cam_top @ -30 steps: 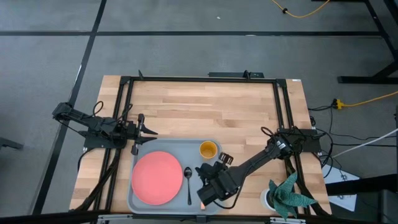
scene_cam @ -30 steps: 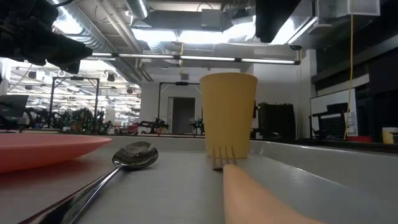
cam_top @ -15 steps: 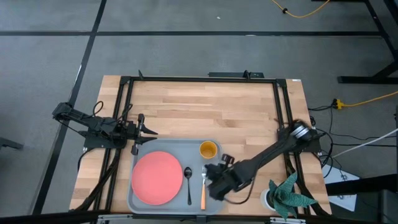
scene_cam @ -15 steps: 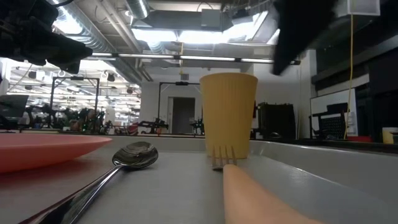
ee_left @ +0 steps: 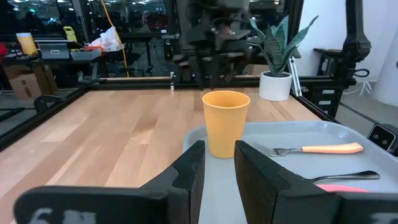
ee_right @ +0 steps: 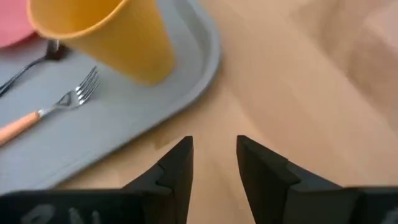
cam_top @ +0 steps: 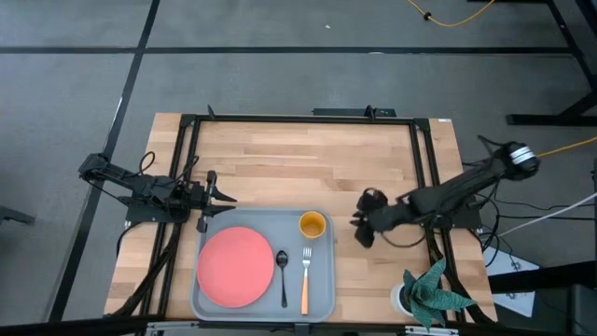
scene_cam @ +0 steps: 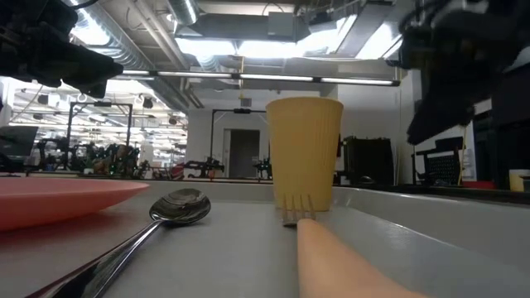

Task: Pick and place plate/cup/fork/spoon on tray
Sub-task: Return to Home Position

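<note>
The grey tray [cam_top: 323, 271] lies at the table's near middle. On it lie the coral plate [cam_top: 235, 266], the dark spoon [cam_top: 283, 275] and the orange-handled fork [cam_top: 305, 282], and the yellow cup [cam_top: 312, 224] stands upright at its far right corner. My right gripper [cam_top: 360, 231] is open and empty over the bare wood just right of the tray, near the cup [ee_right: 106, 34]. My left gripper [cam_top: 224, 198] is open and empty at the tray's far left corner, pointing toward the cup [ee_left: 225, 123].
A white pot with a green plant [cam_top: 429, 291] stands at the table's near right corner. A black frame [cam_top: 298, 119] runs around the whole table top. Bare wood [cam_top: 308, 163] lies beyond the tray.
My right gripper has drawn back from over the fork's handle at the tray's near part, going toward the table's right and far edges, off the tray and onto the wood beside the cup. The fork stays flat on the tray.
</note>
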Robot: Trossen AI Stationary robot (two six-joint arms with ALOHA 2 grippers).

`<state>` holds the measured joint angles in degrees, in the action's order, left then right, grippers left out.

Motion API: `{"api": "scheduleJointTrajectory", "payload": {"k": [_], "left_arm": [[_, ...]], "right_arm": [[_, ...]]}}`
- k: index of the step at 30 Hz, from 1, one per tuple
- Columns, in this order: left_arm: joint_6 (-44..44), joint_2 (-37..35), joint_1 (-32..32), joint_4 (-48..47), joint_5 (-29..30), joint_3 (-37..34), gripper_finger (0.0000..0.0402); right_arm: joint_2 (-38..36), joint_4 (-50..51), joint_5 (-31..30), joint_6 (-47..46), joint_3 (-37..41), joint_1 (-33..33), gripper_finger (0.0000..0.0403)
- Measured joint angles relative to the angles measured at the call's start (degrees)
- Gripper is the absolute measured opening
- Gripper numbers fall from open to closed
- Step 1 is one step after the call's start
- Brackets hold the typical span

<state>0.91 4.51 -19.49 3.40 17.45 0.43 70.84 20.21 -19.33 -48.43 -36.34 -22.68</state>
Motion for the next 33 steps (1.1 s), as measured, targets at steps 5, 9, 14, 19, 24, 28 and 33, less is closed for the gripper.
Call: {"api": "scheduleJointTrajectory", "payload": {"k": [5,9,14,19,24,28,33], "left_arm": [[0.0,0.0,0.0,0.0,0.0,0.0,0.008],[0.0,0.0,0.0,0.0,0.0,0.0,0.008],[0.0,0.0,0.0,0.0,0.0,0.0,0.008],[0.0,0.0,0.0,0.0,0.0,0.0,0.008],[0.0,0.0,0.0,0.0,0.0,0.0,0.008],[0.0,0.0,0.0,0.0,0.0,0.0,0.008],[0.0,0.0,0.0,0.0,-0.2,0.0,0.008]], "right_arm": [[-6.8,-26.1,13.6,18.0,13.8,5.8,0.0127],[-7.9,-45.1,23.2,28.3,22.0,7.9,0.0127],[-9.4,-54.1,25.1,34.0,28.9,9.7,0.0127],[-10.9,-55.3,25.6,37.1,32.3,12.1,0.0127],[-13.2,-58.2,30.8,41.8,36.0,15.3,0.0127],[-15.1,-57.8,33.1,45.9,36.0,18.1,0.0127],[-17.8,-57.2,33.0,47.5,36.0,21.7,0.0127]]}}
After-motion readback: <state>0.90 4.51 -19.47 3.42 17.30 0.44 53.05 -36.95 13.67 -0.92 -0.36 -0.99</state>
